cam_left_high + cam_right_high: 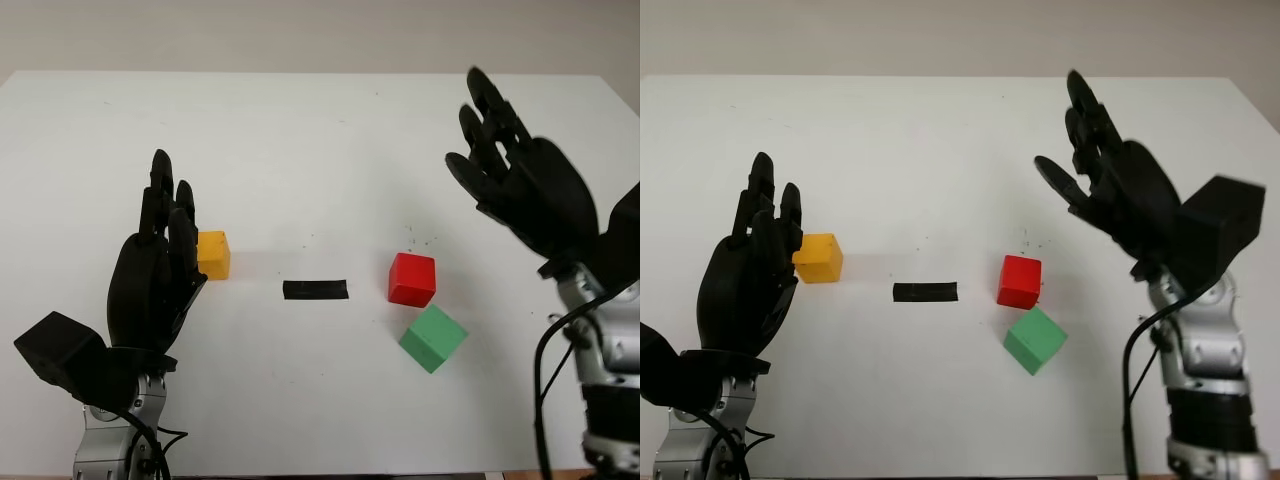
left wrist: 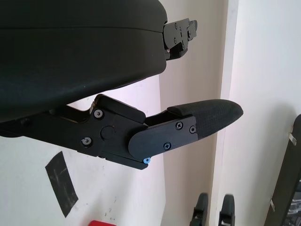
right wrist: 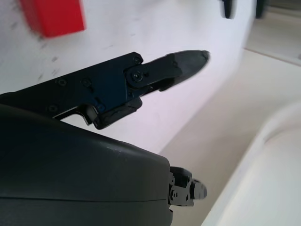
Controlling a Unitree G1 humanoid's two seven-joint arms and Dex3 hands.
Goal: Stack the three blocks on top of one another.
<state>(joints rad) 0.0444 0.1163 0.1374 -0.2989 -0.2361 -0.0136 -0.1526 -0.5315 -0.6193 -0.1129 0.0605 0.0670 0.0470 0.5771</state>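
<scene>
Wide bare table (image 1: 300,120) surrounds the black tape (image 1: 316,290), which serves as the landmark. The yellow block (image 1: 213,254) sits left of the tape, its near side partly hidden by the left hand (image 1: 150,275), which is open and holds nothing. The red block (image 1: 412,279) sits right of the tape, with the green block (image 1: 433,338) just beside it, nearer the robot. The right hand (image 1: 520,180) is open, raised beyond the red block.
</scene>
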